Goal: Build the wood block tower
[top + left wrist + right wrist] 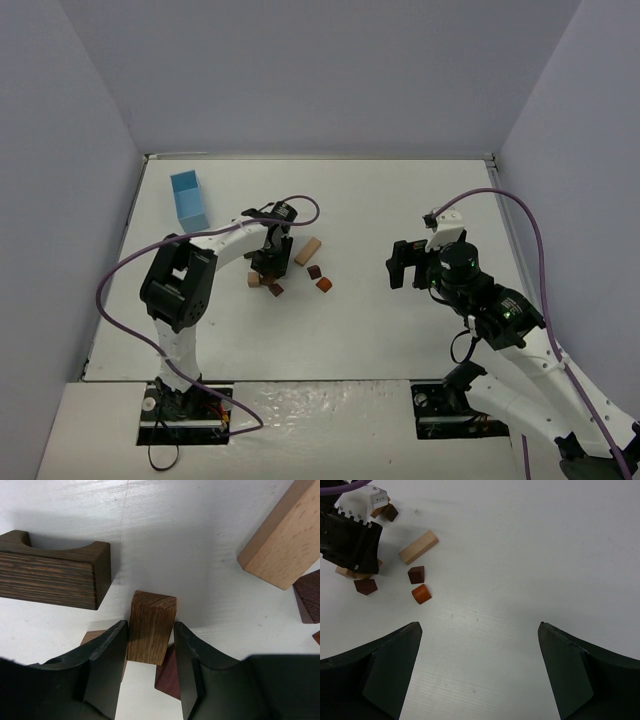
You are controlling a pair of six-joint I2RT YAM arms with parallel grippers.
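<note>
Firmly, the left gripper (150, 626) clamped a brown block (153, 605); the right gripper (480, 630) gaped wide. Lifting straight seemed wise, with the dark arch (55, 575) crowding ten o'clock.

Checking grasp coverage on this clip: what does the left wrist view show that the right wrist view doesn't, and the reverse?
Only the left wrist view shows the grasp itself: the left gripper closed on a brown block, touching it on both sides. Only the right wrist view shows the right gripper, which is wide open and holding nothing. Both views show the light tan bar lying on the table. Both also show the left gripper, though the right wrist view sees it only from outside, with its black body hiding the grasp.
</note>
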